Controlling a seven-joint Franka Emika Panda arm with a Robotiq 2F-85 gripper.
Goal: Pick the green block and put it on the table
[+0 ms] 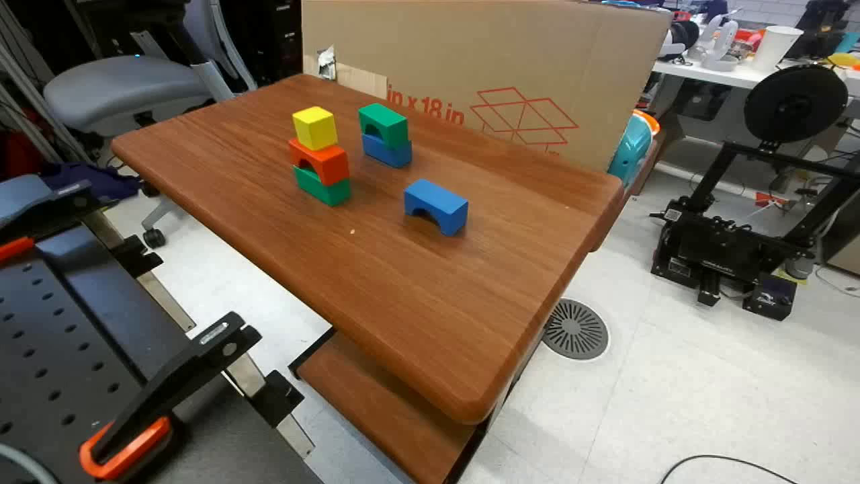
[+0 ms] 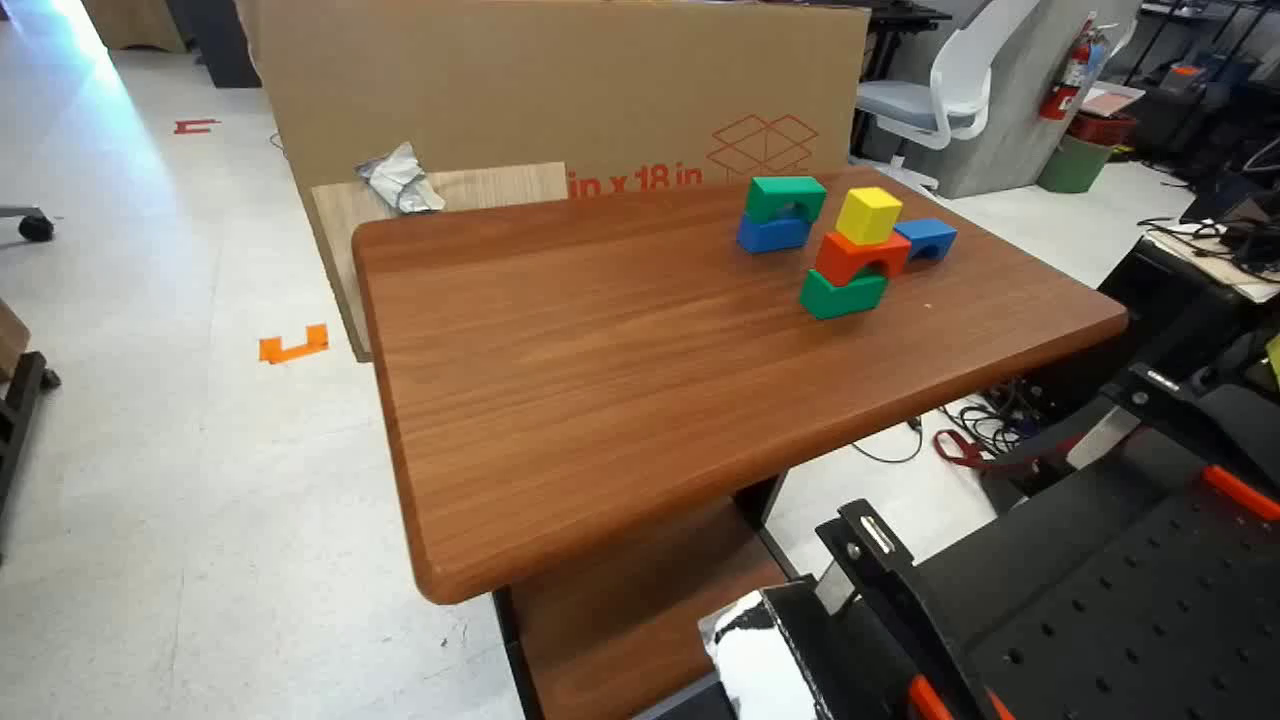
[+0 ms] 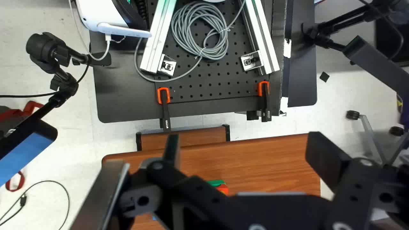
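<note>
Wrist view: gripper (image 3: pixel 244 143) with fingers (image 3: pixel 171 150) spread wide apart; holds nothing; table (image 3: pixel 262 163) beyond the gap. In both exterior views, directly on the table, a green block (image 1: pixel 322 187) with an orange arch (image 1: pixel 330 163) on it and a yellow cube (image 1: pixel 314 128) on top of that. Near these, a green arch (image 1: pixel 392 124) resting on a blue block (image 1: pixel 388 151). Cannot tell which to call the task's green block: the bottom one of three or the upper one of two. Apart from all these, a blue arch (image 1: pixel 440 202), straight on the table. Along the table's far edge, a red-printed box (image 1: pixel 537 47). Opposite, a black bench (image 1: pixel 54 323) with clamps (image 1: pixel 171 384) on its edge; on this, in the wrist view, a coiled gray cable (image 3: pixel 182 33).
</note>
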